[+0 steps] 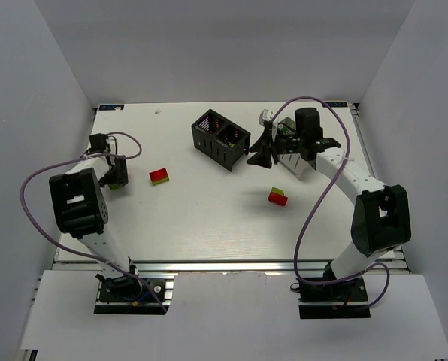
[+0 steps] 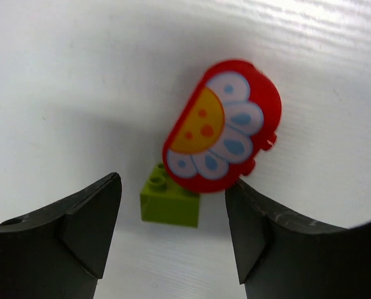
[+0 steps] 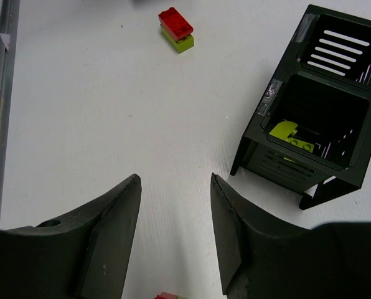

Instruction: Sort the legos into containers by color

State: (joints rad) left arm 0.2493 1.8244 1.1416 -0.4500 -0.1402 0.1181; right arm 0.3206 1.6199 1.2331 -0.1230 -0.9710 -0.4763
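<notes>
In one compartment of the black bin (image 3: 279,165), green bricks (image 3: 286,132)

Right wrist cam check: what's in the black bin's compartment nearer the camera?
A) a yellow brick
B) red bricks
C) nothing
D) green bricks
D: green bricks lie at the bottom of that compartment of the black bin, and no other colour shows in it.
</notes>
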